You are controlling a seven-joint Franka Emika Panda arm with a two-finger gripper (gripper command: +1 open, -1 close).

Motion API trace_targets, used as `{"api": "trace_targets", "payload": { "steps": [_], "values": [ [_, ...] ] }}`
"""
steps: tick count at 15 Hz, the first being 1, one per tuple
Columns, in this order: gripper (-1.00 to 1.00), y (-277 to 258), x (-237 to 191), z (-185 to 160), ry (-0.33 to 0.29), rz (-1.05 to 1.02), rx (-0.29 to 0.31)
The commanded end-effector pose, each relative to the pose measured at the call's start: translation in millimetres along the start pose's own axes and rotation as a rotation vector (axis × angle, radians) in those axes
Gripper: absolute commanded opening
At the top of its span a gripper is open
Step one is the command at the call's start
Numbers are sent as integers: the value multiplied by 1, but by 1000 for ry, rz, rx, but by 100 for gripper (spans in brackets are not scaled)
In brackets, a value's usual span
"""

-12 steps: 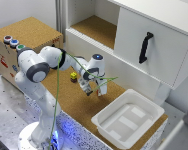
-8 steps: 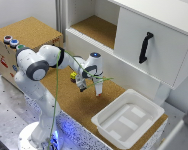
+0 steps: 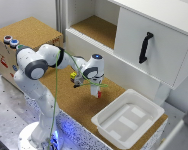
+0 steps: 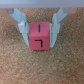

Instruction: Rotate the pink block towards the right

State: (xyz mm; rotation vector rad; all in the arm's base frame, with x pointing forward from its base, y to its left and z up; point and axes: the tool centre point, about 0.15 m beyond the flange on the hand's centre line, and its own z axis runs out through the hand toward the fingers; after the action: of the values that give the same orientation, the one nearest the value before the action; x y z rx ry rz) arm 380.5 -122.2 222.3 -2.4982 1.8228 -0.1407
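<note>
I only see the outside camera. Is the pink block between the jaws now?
Observer: Yes. In the wrist view the block sits right between the jaws, one on each side.
Operator: Are they squeezing it?
Observer: They reach its side edges, but I cannot tell if they are pressing.
Operator: Is anything drawn on it?
Observer: Yes, thin black marks on the face towards the camera.
</note>
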Motion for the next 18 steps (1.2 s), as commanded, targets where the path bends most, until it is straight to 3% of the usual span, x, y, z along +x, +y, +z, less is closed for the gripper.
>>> {"api": "trace_targets", "payload": {
  "steps": [1, 6, 8, 11, 12, 14, 18],
  "values": [
    [-100, -25, 11, 19, -8, 124, 16],
    [-100, -40, 17, 20, 71, 200, -24],
    [-100, -46, 17, 27, 46, 230, -11],
    [-100, -51, 18, 25, 42, 292, -50],
    [100, -50, 19, 24, 35, 306, -63],
    [100, -46, 18, 17, 53, 323, -76],
    [100, -41, 6, -12, 62, 307, -29]
  ]
}}
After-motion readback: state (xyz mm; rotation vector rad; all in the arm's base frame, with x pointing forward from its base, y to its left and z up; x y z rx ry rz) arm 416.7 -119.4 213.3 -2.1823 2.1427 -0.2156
